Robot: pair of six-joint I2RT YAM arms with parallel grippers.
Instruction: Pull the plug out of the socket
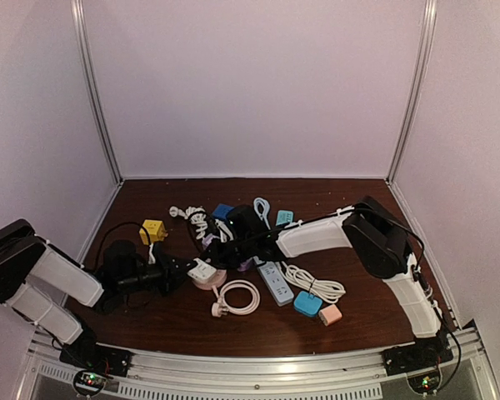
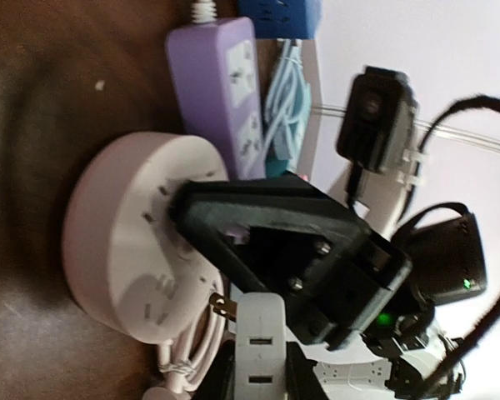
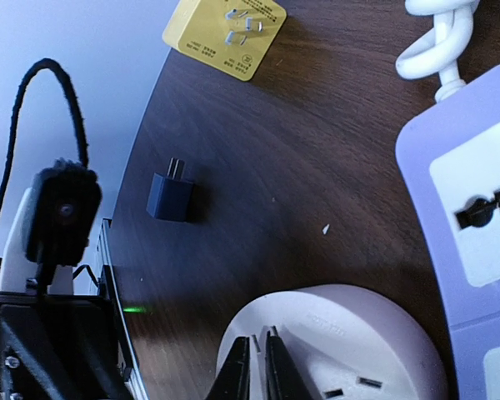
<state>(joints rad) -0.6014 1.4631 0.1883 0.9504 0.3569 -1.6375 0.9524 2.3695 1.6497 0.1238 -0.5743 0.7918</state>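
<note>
The white plug (image 2: 258, 327) sits clamped in the left gripper (image 2: 262, 377), prongs bared (seemingly just clear of the round pink socket (image 2: 125, 233), near centre-left). The right gripper (image 3: 258, 357), fingers pinched narrow, pins the socket; only withdrawal is left.

Room above the round socket (image 1: 210, 282) is taken up by the right gripper (image 3: 258, 362), whose closed fingertips are pressed on its top. The socket's left side is blocked by the left gripper (image 2: 258, 385), which is clamped on the white plug (image 2: 258, 337). A purple power strip (image 2: 221, 92) is laid just beside the socket on its far-right side, and a coiled white cable (image 1: 237, 297) is set against its near-right rim. Open tabletop (image 1: 175, 329) is found nearer than the socket. More is found to its far left, where only a dark blue adapter (image 3: 171, 198) and a yellow adapter (image 3: 225, 29) are scattered, well apart.
</note>
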